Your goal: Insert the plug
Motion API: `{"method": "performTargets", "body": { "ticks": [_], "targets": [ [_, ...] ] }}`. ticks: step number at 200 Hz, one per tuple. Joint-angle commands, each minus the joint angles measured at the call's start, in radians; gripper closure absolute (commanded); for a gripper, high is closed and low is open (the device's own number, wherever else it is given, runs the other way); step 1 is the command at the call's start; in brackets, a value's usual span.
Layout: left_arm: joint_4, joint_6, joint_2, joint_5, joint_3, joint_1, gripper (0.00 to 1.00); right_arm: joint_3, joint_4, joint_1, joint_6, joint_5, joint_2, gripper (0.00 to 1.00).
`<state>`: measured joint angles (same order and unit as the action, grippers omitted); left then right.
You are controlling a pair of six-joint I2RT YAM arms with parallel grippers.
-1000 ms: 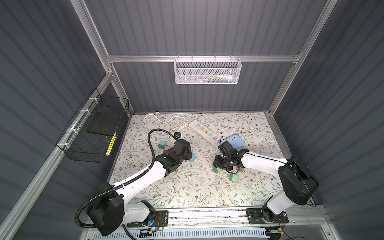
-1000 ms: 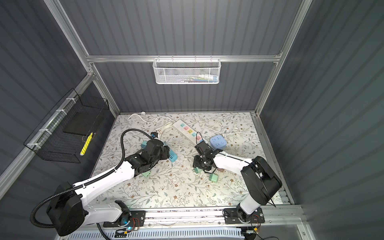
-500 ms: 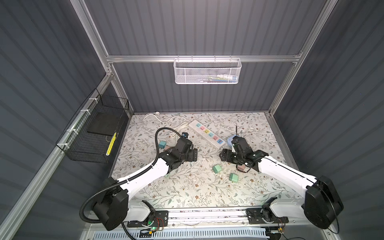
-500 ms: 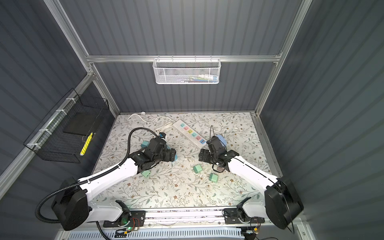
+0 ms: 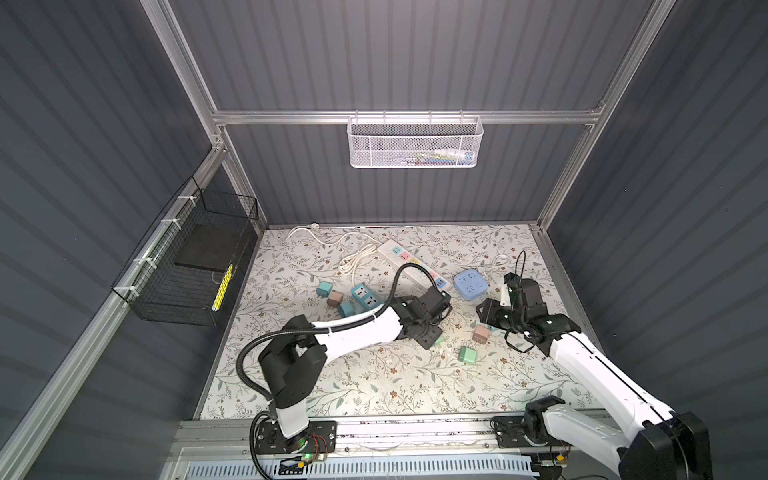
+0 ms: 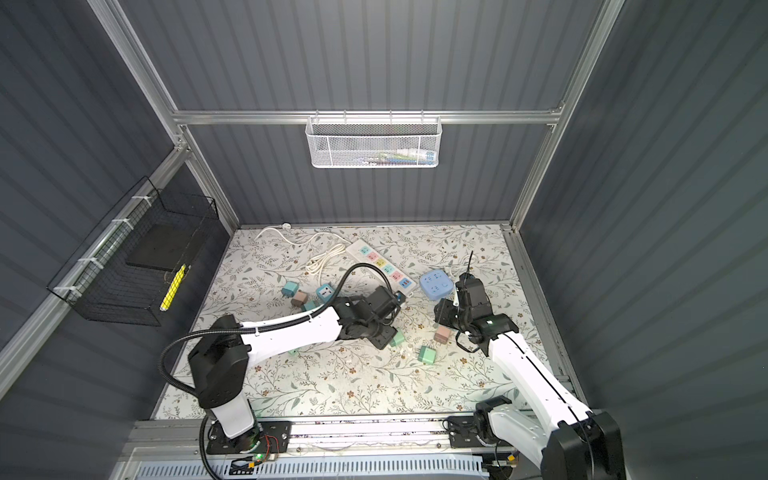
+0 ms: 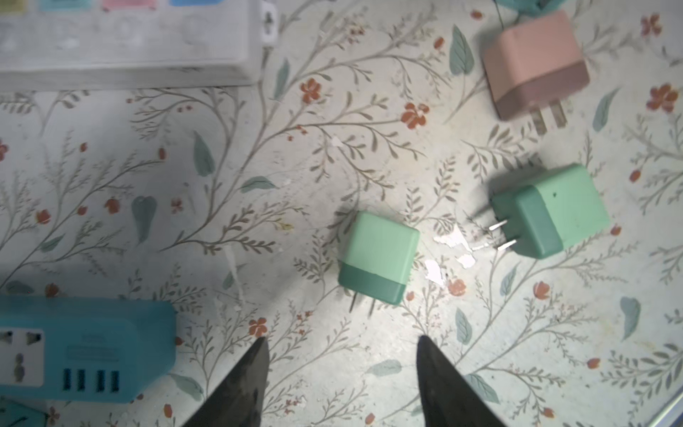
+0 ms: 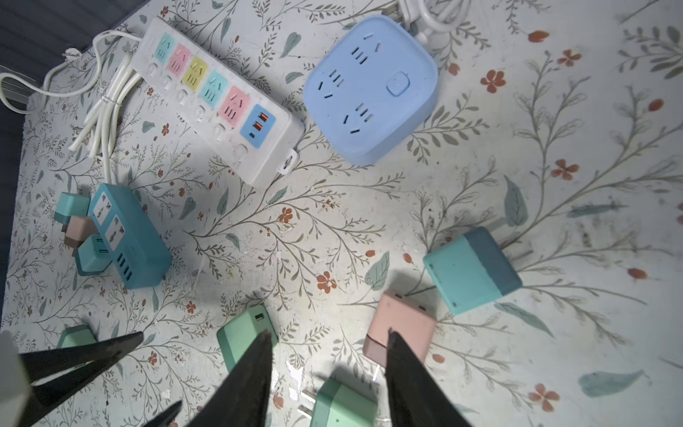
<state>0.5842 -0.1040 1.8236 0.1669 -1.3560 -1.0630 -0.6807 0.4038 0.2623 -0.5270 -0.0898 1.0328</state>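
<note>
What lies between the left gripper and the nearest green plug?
Nothing but bare floral mat, seen in the left wrist view; the green plug points its prongs toward the left gripper.
</note>
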Motion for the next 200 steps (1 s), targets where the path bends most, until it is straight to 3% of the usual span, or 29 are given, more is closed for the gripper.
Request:
{"method": "performTargets", "body": {
  "ticks": [1, 67, 109, 200],
  "targets": [
    [0.107, 0.096, 0.078, 0.033, -0.106, -0.041, 0.36, 0.035, -0.01, -0.017, -0.017, -0.02, -0.024, 0.48],
    [0.104, 0.124, 0.195, 0.082, -0.171, -0.038, 0.34, 0.044, -0.01, -0.021, -0.017, -0.04, -0.042, 0.38],
    [0.105, 0.145, 0.231, 0.047, -0.188, -0.013, 0.33, 0.054, -0.01, -0.021, -0.021, -0.042, -0.048, 0.36],
    [-0.009, 0.137, 0.249, -0.064, -0.102, 0.018, 0.46, 0.069, -0.043, -0.021, -0.024, -0.054, -0.042, 0.34]
  ]
}}
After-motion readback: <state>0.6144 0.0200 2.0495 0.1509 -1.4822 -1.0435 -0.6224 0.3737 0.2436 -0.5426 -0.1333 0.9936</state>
